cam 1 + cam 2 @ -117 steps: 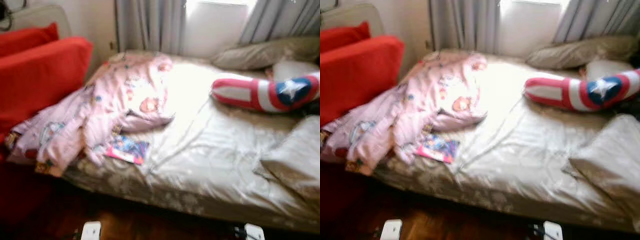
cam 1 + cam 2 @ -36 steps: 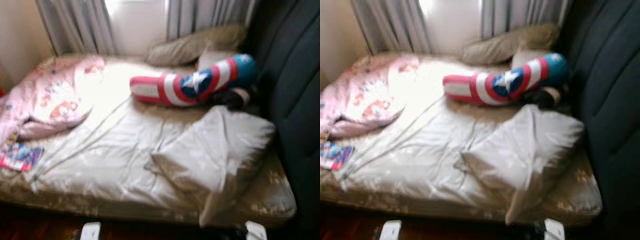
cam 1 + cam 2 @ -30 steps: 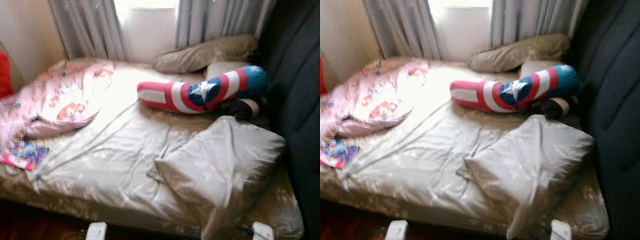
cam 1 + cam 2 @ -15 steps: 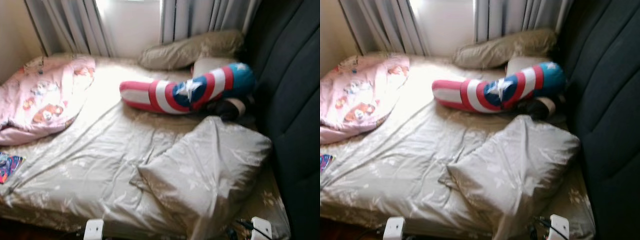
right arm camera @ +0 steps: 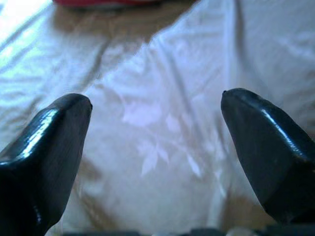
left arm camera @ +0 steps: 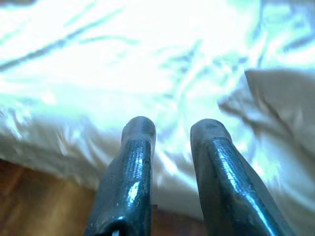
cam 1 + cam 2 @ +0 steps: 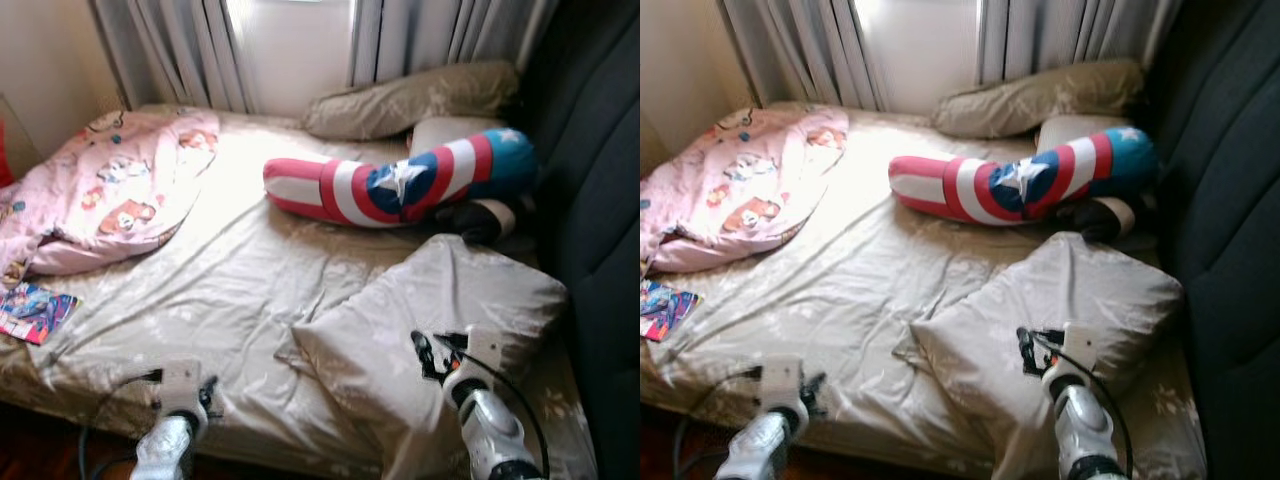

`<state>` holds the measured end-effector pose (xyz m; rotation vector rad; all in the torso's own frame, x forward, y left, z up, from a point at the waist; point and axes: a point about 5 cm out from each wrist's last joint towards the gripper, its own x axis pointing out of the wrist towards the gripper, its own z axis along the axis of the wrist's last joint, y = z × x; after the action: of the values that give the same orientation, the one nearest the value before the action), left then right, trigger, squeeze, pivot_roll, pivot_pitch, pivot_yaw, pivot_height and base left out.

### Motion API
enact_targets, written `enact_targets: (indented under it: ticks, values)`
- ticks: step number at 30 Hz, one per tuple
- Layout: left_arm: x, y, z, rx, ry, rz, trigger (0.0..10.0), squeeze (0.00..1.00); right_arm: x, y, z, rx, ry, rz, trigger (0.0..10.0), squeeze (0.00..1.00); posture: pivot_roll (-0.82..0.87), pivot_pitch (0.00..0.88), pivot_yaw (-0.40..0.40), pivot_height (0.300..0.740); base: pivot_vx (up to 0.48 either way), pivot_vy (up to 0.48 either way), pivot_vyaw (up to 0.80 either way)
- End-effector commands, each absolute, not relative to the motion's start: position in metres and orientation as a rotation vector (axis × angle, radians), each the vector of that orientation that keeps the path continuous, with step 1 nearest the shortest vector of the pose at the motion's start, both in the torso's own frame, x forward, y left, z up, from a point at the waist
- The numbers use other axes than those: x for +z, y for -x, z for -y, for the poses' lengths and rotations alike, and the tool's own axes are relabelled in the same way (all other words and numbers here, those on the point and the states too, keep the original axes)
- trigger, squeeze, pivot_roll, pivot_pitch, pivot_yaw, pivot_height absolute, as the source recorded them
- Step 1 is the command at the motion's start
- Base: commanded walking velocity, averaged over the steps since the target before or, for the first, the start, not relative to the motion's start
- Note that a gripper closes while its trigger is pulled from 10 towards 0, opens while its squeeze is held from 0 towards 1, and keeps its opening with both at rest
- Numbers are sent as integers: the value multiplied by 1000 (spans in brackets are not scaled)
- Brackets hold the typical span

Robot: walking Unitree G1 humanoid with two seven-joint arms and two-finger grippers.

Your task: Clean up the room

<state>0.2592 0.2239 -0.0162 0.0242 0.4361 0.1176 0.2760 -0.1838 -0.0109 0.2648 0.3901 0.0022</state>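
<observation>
Now right end effector [image 5: 156, 142] over pillow [image 7: 430, 330]

Both arms reach forward, at 7 and 5 o'clock in the head views. The left gripper [image 6: 172, 135] has its fingers a narrow gap apart; the right gripper [image 5: 156, 118] is spread wide.

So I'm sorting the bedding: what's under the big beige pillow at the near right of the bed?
The big beige pillow lies on the rumpled beige sheet. The open right gripper is over the pillow's near side. Anything beneath the pillow is covered.
</observation>
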Motion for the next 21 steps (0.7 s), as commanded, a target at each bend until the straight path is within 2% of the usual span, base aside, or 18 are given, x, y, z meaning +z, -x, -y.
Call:
enact_targets:
  ticks: [1,8,17,21]
  values:
    - [-17,-257,-222,114,-7,-421,10000,0,-11,-275,187,-15,-252,-378,10000,0,-39,8,-34,740,0,0,0]
    - [-5,-263,-224,100,-9,-323,10000,0,-12,-270,197,-115,-233,-358,10000,0,-40,26,-30,740,0,0,0]
    - [0,-268,-225,77,-6,-298,10000,0,-16,-265,201,-133,-218,-379,10000,0,-39,40,-30,685,0,0,0]
    - [2,-270,-223,71,-2,-285,10000,0,-16,-264,202,-142,-212,-375,10000,0,-38,44,-32,685,0,0,0]
